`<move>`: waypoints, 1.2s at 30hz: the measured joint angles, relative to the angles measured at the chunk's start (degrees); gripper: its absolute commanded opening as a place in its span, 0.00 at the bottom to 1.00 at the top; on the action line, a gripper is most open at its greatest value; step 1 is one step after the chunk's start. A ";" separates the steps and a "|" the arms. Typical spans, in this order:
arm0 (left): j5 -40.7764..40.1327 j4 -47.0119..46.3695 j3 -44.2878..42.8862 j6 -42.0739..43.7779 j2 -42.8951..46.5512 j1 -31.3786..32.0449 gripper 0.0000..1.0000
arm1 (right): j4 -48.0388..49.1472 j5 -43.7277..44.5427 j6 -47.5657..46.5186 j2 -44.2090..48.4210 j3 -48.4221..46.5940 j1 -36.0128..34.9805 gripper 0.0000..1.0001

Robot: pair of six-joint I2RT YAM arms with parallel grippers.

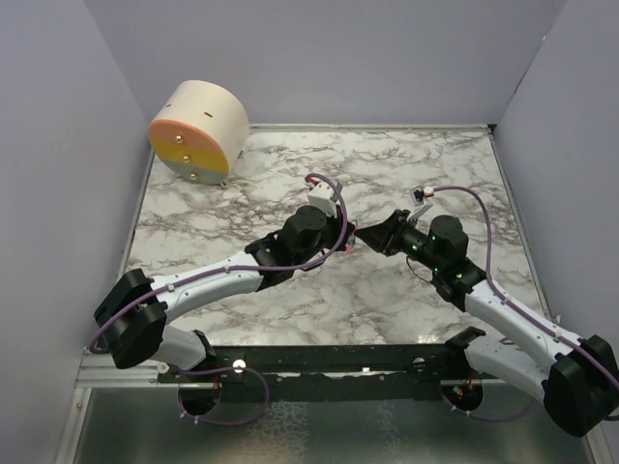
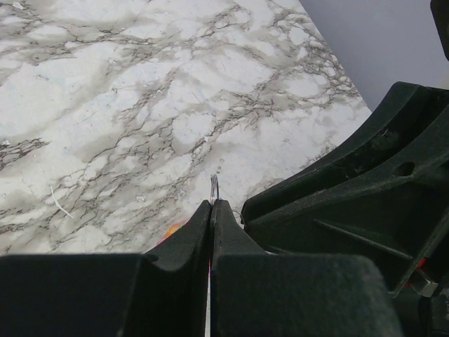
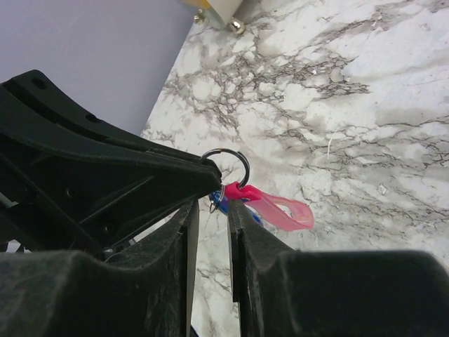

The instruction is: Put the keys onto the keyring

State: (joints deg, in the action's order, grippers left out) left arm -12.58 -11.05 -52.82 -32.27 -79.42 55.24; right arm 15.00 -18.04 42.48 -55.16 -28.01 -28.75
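Left claw point(image 2: 212, 205) clamped shut on ring point(image 2: 214, 187). Right claw point(image 3: 212, 210) narrowly parted around tag point(image 3: 219, 204); grip unclear. Key point(image 3: 277, 209) just beside.

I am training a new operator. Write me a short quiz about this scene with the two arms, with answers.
1. True or false: the left gripper is shut on the metal ring of the keyring.
2. The key is: A green, B pink, C black.
3. What stands at the far left corner of the table?
Key: 1 true; 2 B; 3 a round beige drum with an orange face.
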 measured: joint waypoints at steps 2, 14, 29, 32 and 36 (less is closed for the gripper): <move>-0.37 0.04 0.00 0.15 -0.07 0.02 0.00 | -0.04 0.00 0.37 0.22 0.00 0.00 0.23; -1.60 0.28 -0.02 0.72 -0.13 0.11 0.00 | -0.02 0.00 0.94 1.05 0.02 0.00 0.23; -1.88 0.52 -0.22 0.98 -0.11 0.66 0.00 | 0.83 -0.02 1.97 -1.75 0.02 0.00 0.16; -1.88 0.55 -0.22 1.03 -0.13 0.76 0.00 | 1.27 -0.04 2.14 -2.34 0.02 0.00 0.14; -1.88 0.72 -0.22 1.11 -0.11 0.76 0.00 | 1.42 -0.04 2.27 -2.69 0.02 0.00 0.08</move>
State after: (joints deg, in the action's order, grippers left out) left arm -14.46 -10.33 -53.04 -31.16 -79.53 56.01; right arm 16.43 -18.09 44.75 -57.84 -27.99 -28.75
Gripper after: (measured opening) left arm 0.012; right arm 0.125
